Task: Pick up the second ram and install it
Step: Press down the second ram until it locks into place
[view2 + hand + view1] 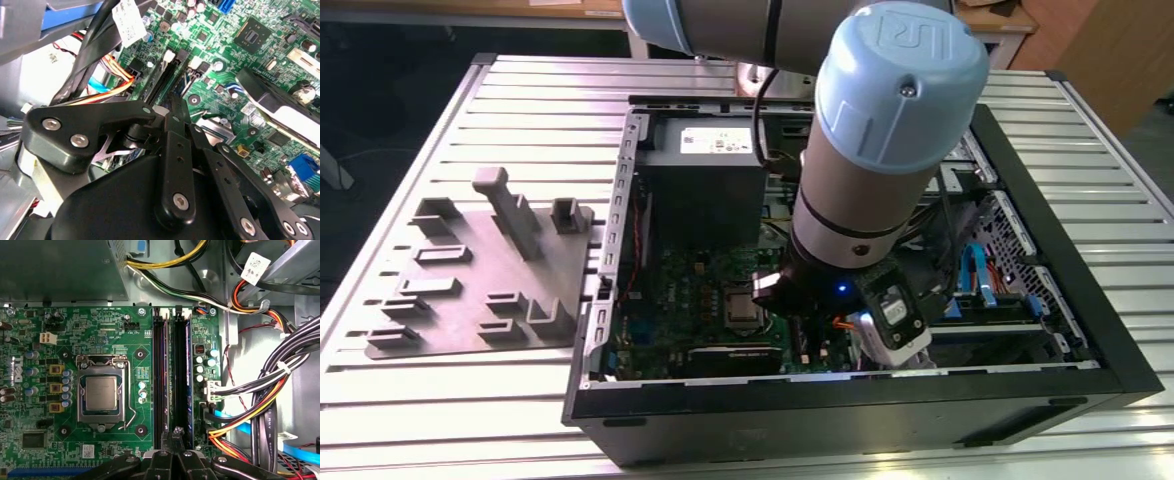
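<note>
I have the grey arm with its pale blue cap (901, 90) reaching down into the open black computer case (1067, 300), which lies on the ribbed metal desk (440, 120). On the exterior view's left of the case sits the grey plastic holder tray with upright posts (487, 275), well apart from the arm.

In the first wrist view the black pincer (176, 436) hangs directly over the long black memory slots (165, 375) of the green motherboard (75, 325), just beside the silver processor in its metal socket frame (100, 395). Its fingers (179, 431) stand drawn close together, tips nearly touching. Nothing is clamped between them.

The second ram, a slim dark stick (181, 375), appears to stand edge-on in the slot row nearest the bundled coloured cables (255, 410), running up from the pincer's tips. In the second wrist view the black finger linkage (175, 150) points along those same slots (162, 80).
</note>
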Controlling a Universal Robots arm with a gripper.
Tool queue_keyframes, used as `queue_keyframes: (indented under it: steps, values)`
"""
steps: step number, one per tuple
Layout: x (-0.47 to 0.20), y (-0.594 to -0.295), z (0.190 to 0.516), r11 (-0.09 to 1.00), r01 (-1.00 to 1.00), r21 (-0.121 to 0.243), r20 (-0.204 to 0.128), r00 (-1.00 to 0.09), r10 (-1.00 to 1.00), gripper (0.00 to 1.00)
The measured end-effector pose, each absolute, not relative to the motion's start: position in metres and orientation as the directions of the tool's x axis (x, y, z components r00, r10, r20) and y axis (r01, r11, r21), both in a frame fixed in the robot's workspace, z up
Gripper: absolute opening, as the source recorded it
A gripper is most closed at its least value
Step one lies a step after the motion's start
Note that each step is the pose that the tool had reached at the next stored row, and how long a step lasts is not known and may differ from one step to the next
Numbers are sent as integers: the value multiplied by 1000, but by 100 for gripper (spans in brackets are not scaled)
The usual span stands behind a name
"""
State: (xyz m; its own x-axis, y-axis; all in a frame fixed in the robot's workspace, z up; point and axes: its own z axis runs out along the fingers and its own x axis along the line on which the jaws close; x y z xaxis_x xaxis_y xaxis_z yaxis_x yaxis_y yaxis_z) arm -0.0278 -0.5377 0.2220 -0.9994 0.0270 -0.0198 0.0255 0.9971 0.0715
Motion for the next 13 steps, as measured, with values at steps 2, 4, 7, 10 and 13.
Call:
queue_keyframes:
  steps: [2,4,7,10,13]
  values:
    - [-28,-538,220,997,25,70,-20,-999,27,10]
    - [-28,-538,220,997,25,71,-20,-999,27,10]
    - [-28,-538,219,997,25,71,-20,-999,27,10]
    - [-28,-538,217,997,25,71,-20,-999,27,10]
    - [-28,-538,217,997,25,71,-20,-999,27,10]
